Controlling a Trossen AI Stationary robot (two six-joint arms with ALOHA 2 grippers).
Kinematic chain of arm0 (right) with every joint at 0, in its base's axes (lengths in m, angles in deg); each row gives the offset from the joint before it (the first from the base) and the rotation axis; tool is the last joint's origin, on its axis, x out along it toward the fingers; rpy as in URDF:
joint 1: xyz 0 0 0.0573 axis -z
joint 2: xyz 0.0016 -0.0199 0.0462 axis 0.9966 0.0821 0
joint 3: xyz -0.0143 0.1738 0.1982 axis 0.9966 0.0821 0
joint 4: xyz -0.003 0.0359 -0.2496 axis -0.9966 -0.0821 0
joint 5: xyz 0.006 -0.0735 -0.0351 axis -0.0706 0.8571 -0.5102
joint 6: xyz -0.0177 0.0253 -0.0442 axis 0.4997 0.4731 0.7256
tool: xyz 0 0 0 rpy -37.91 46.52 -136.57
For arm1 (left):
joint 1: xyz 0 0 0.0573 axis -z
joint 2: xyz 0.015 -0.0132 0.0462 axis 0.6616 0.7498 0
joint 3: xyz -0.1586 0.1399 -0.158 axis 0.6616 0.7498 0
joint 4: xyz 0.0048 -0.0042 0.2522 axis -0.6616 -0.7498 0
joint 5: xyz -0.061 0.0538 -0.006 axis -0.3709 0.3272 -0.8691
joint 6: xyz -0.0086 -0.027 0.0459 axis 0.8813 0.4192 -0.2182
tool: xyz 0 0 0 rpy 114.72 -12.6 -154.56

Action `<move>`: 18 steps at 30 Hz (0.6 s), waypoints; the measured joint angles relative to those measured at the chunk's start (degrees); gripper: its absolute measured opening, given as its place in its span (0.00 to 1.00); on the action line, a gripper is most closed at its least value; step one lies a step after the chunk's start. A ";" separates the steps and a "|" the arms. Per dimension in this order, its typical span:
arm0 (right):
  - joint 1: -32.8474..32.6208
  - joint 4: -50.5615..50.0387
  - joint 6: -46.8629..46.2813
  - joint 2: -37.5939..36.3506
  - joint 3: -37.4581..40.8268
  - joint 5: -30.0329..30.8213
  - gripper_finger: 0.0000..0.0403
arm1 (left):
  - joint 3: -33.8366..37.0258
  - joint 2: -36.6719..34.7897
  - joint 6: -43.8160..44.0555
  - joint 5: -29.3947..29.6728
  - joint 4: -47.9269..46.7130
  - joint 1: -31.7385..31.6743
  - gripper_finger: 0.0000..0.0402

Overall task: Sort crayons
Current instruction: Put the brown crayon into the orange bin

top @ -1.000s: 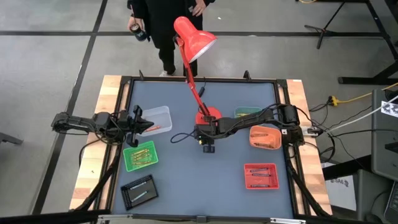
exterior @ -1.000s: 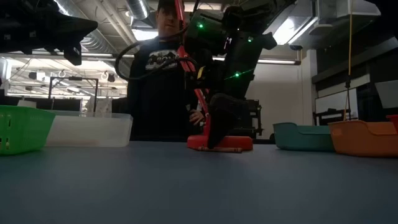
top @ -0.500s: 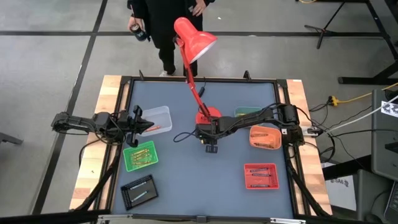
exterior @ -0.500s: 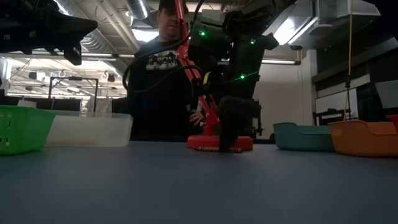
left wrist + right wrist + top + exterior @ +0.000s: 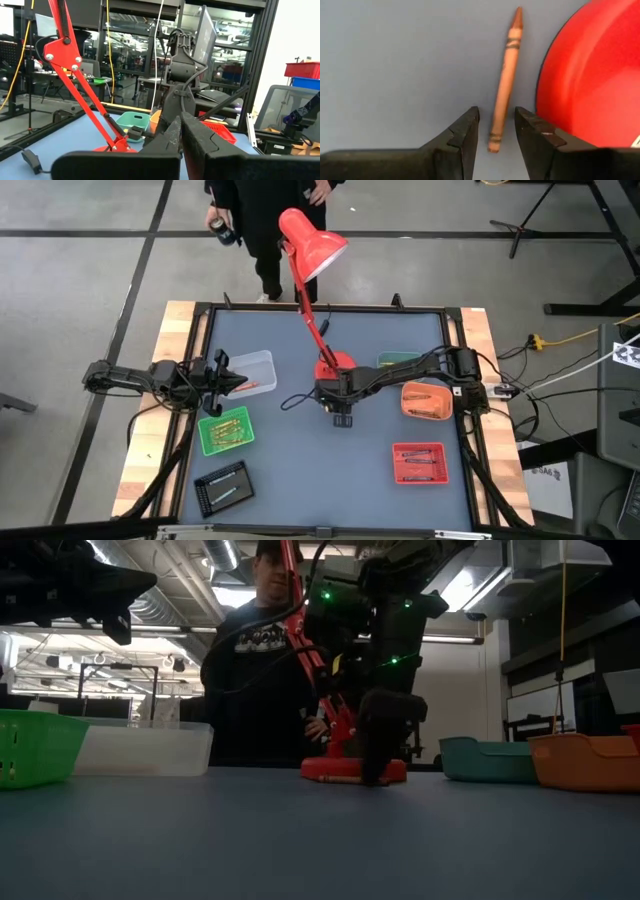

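Orange wax, paper-wrapped, the thin crayon (image 5: 506, 80) lies flat on the matte blue-grey tabletop (image 5: 395, 60), its blunt end between the spread dark fingers of the right gripper (image 5: 496, 131), its tip pointing away, long axis alongside the glossy red round lamp base (image 5: 590, 75). Left gripper (image 5: 222, 376), fingers pressed together, hangs above the clear plastic tray (image 5: 255, 364).
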 joint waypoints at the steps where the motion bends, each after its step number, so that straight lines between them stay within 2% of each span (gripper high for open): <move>1: -0.02 -0.72 0.01 0.01 -0.21 -0.36 0.33 | 0.00 0.00 -0.01 -0.01 0.01 0.00 0.00; 11: -0.07 -3.09 0.03 0.02 -0.38 -3.48 0.32 | -0.01 0.00 0.01 0.01 0.02 0.00 0.00; 18: -0.09 -3.00 0.03 0.02 -0.38 -3.85 0.19 | 0.00 -0.01 0.01 -0.01 0.00 0.00 0.00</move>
